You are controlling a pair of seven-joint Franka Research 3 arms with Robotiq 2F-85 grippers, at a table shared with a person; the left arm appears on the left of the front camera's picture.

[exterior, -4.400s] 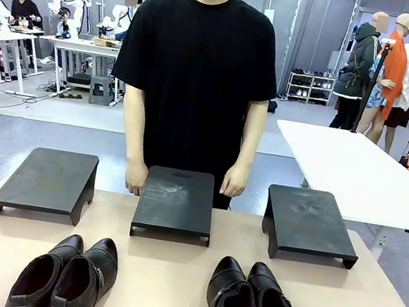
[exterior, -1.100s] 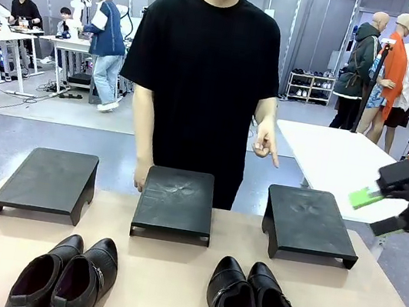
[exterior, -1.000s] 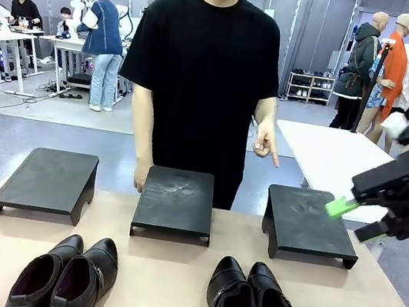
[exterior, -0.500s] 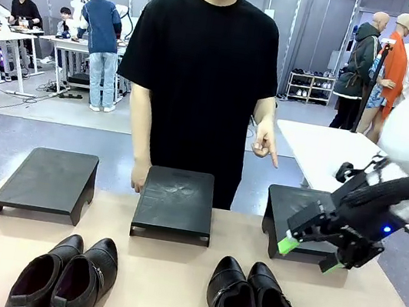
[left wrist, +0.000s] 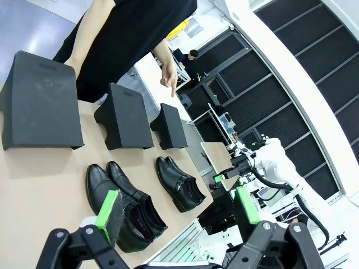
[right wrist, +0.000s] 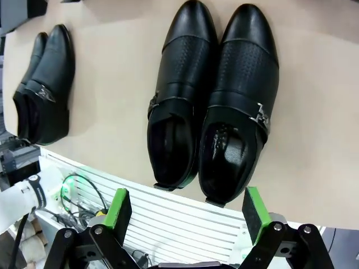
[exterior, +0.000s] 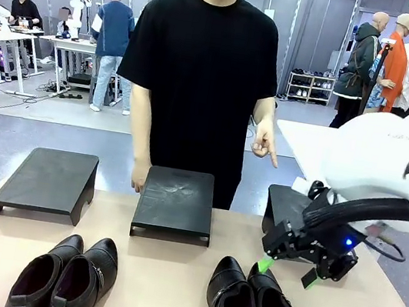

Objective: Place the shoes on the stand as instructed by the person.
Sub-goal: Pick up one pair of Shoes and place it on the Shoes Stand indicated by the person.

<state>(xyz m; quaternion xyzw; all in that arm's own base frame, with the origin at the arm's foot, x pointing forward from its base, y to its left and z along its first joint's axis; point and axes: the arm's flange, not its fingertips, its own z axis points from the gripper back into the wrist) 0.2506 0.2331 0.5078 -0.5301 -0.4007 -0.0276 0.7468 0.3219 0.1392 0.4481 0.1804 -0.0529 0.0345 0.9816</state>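
Two sets of jaws, both spread wide, both empty. The right jaws hang just above the right pair (exterior: 252,305). In the wrist view the green pads (right wrist: 119,207) frame both shoes between them, which I'd judge is a line-up to take the pair together rather than singly. No contact with the leather that I can see.

The left jaws wait by the near edge of the table (exterior: 170,273), nothing between them, apart from the left pair (exterior: 64,275). Both pairs stand side by side, toes toward the person (exterior: 201,75).

Beyond them are three black stands, all bare: left (exterior: 48,179), middle (exterior: 175,199) and right (exterior: 286,205). The person's hand (exterior: 266,144) points a finger down toward the right stand. That reads as the instruction, so right pair to right stand looks the likely call.
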